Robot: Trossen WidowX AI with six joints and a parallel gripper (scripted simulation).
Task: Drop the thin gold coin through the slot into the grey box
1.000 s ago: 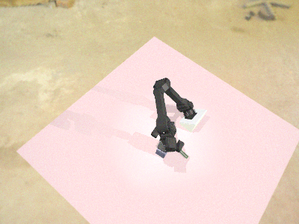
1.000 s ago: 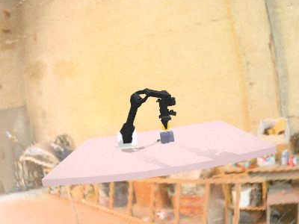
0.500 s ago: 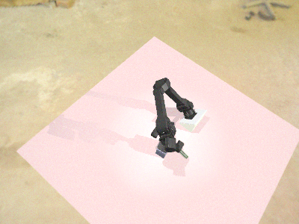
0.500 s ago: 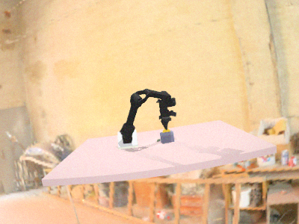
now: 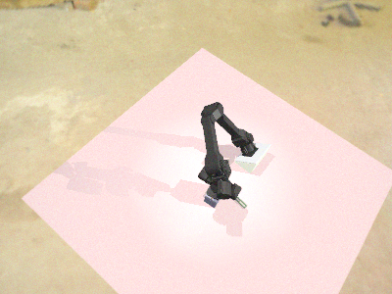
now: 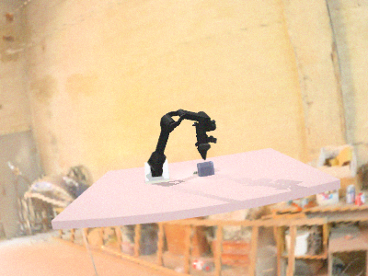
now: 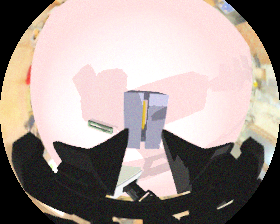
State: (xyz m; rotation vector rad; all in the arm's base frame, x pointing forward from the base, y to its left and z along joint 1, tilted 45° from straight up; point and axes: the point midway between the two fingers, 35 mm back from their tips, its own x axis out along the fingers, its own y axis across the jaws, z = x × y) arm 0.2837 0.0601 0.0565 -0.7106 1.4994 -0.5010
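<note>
At frame centre, the jaws stood released above the grey box (image 7: 145, 117); the coin (image 7: 145, 112) sat in its slot.

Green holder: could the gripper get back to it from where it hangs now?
Probably yes. The holder lies in the open beside the box, nothing over it, and the gripper is open and holds nothing.

Matte black arm (image 5: 212, 142), white base (image 6: 156, 172)
</note>
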